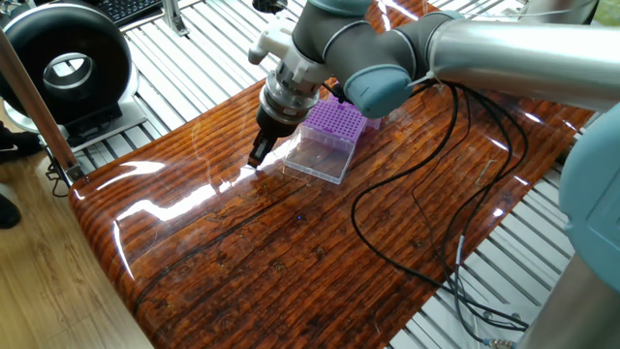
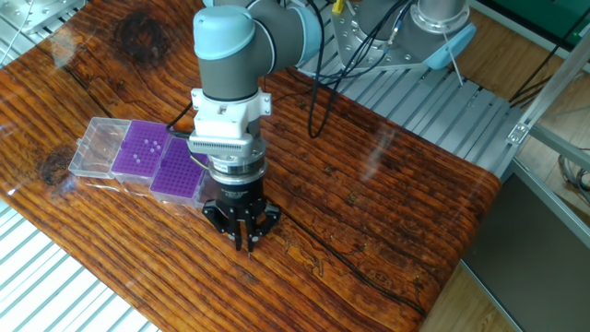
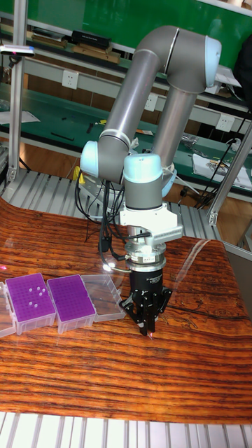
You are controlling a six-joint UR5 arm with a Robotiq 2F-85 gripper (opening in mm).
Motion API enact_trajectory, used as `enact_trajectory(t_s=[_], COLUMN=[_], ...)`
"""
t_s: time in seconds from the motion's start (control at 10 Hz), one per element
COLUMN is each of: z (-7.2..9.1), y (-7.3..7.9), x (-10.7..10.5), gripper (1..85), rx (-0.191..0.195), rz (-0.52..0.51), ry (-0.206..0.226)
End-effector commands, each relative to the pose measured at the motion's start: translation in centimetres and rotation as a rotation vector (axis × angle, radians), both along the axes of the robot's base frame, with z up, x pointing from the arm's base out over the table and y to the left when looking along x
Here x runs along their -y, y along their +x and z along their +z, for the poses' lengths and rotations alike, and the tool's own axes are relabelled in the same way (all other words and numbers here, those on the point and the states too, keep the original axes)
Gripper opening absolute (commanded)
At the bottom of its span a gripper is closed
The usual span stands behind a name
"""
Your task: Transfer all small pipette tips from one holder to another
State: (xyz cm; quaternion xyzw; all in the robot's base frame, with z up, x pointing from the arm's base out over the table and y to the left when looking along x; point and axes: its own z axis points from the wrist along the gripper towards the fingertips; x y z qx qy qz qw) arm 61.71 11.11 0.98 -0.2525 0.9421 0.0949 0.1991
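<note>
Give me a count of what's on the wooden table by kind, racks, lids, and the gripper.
Purple racks: 2 (one with a few pale tips, one beside it)
Clear open lids: 2 (one, one)
Gripper: 1, over bare wood beside the racks
Total: 5
</note>
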Motion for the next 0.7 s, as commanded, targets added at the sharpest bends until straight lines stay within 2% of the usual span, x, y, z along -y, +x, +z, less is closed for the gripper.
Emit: enact_trajectory(t_s=[0.0, 0.6], z=[-0.19, -0.39], y=[-0.14, -0.24], x=[0.08, 0.19], gripper=[24.7, 23.0], rx=[0.005, 0.004], rz=[-0.019, -0.022], ry=[0.002, -0.007])
